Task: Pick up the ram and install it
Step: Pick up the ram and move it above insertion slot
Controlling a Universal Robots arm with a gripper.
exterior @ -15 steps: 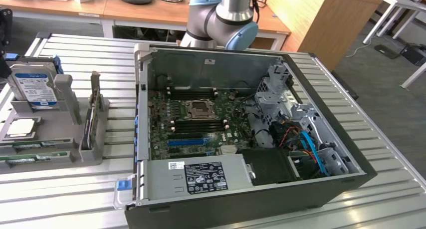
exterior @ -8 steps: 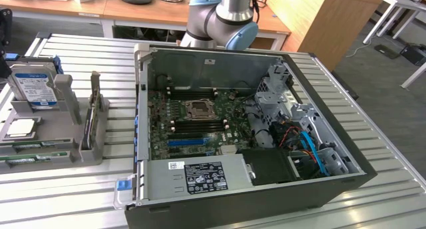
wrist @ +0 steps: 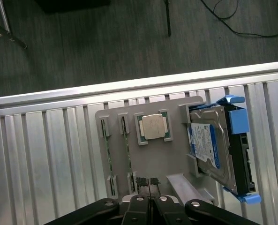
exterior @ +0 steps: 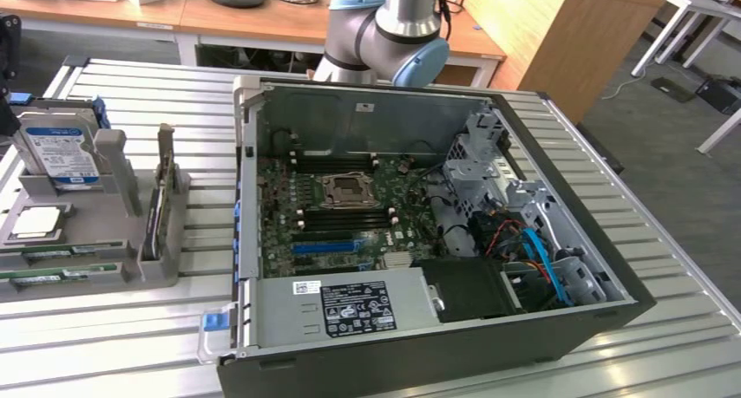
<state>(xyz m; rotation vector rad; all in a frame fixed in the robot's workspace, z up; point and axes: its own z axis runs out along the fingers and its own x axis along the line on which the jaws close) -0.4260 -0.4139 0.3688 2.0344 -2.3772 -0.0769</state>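
Two ram sticks (wrist: 127,152) stand on edge in slots of a grey holder (wrist: 171,159); they are thin green strips side by side. In the exterior view the ram sticks (exterior: 55,254) lie at the near left end of that holder (exterior: 116,233). My gripper (wrist: 149,181) hangs well above the holder, just off the ends of the ram slots. Its two dark fingertips are pressed together, shut on nothing. The open computer case (exterior: 602,268) lies on the table with its green motherboard (exterior: 400,190) facing up.
The holder also carries a silver processor (wrist: 153,126) and a blue-labelled hard drive (wrist: 211,147) in a blue bracket. A silver power supply (exterior: 347,307) sits at the case's near end, with blue cables at the right end. The arm's base (exterior: 388,29) stands behind the case on the slatted metal table (exterior: 683,346).
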